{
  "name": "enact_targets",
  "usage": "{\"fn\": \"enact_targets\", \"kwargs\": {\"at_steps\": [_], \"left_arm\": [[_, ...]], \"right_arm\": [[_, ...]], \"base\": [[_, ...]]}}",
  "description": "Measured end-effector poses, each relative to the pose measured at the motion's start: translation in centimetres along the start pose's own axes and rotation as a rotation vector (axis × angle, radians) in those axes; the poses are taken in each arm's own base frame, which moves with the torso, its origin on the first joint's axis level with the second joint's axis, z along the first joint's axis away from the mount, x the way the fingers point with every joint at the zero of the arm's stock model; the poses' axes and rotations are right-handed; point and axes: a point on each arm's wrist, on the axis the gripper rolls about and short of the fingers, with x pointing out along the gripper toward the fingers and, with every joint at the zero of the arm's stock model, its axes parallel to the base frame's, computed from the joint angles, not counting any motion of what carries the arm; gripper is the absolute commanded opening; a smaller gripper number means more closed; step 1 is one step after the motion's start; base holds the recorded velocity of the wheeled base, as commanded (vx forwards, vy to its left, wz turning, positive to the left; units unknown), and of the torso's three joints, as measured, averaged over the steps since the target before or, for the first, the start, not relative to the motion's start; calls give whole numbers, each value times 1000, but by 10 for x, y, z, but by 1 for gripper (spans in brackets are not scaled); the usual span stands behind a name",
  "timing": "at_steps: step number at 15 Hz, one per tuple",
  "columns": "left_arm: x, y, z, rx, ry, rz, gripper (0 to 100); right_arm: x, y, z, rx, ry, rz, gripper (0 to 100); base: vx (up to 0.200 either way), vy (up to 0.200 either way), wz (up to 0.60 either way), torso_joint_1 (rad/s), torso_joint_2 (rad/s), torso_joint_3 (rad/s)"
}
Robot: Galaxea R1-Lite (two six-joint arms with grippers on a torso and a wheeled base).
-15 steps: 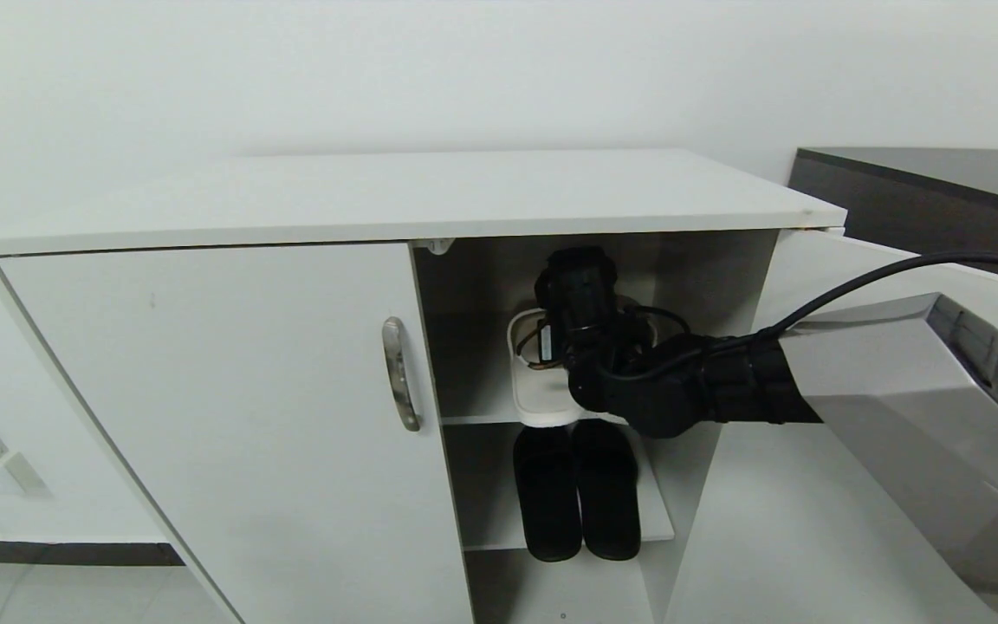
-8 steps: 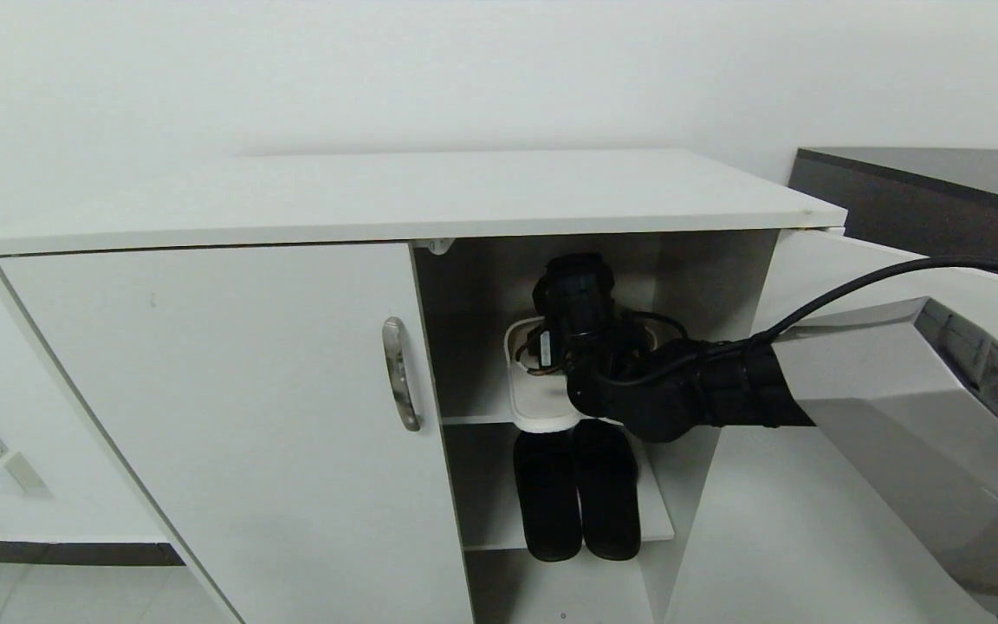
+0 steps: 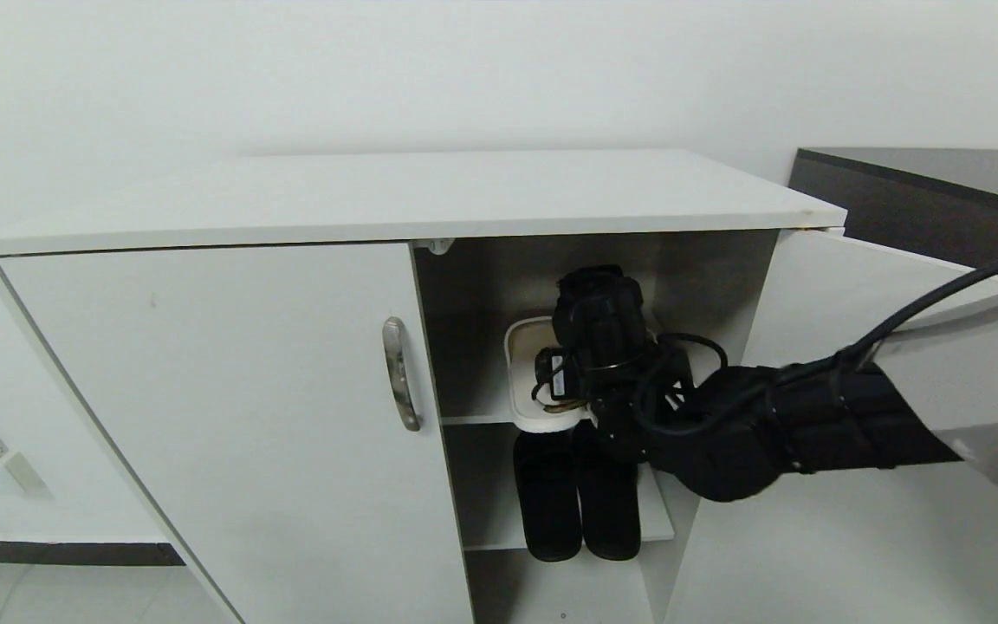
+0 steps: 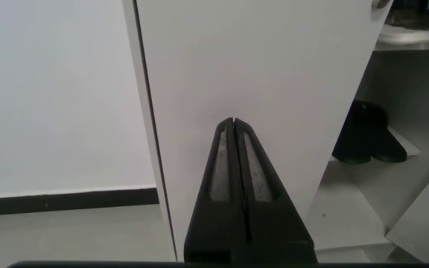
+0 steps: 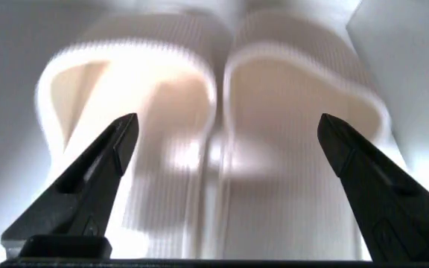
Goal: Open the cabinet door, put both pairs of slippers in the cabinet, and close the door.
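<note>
The white cabinet [image 3: 395,199] has its right door [image 3: 819,286] swung open and its left door [image 3: 222,407] closed. A pair of white slippers [image 3: 527,381] lies on the upper shelf; in the right wrist view the white slippers [image 5: 214,156] lie side by side just beyond my right gripper [image 5: 226,141], which is open and holds nothing. In the head view my right gripper [image 3: 590,299] sits inside the cabinet above them. A pair of black slippers [image 3: 577,503] rests on the lower shelf, also seen as black slippers [image 4: 367,138]. My left gripper [image 4: 233,123] is shut, low in front of the closed door.
A metal handle [image 3: 398,373] sits on the left door. A dark grey counter [image 3: 932,195] stands to the right behind the open door. The shelf edge [image 3: 482,419] lies just under the white slippers.
My right arm has shifted a little sideways inside the cabinet and its gripper has opened; the white slippers stay on the upper shelf, more of them now uncovered.
</note>
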Motion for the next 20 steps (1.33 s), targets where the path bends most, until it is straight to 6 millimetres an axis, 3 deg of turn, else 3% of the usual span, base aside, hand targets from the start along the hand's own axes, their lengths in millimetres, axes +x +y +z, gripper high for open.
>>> {"fn": "enact_targets", "kwargs": {"at_steps": [8, 9, 13, 20], "left_arm": [[0, 0, 0, 1, 0, -1, 0], [0, 0, 0, 2, 0, 0, 0], [0, 0, 0, 2, 0, 0, 0], [0, 0, 0, 1, 0, -1, 0]], "right_arm": [[-93, -29, -33, 2, -32, 231, 100], [-100, -32, -35, 3, -40, 268, 0], [-109, -39, -40, -21, -37, 302, 0], [-109, -39, -41, -26, -33, 302, 0]], "base": [[0, 0, 0, 0, 0, 0], [0, 0, 0, 0, 0, 0], [0, 0, 0, 0, 0, 0], [-200, 0, 0, 2, 4, 2]]}}
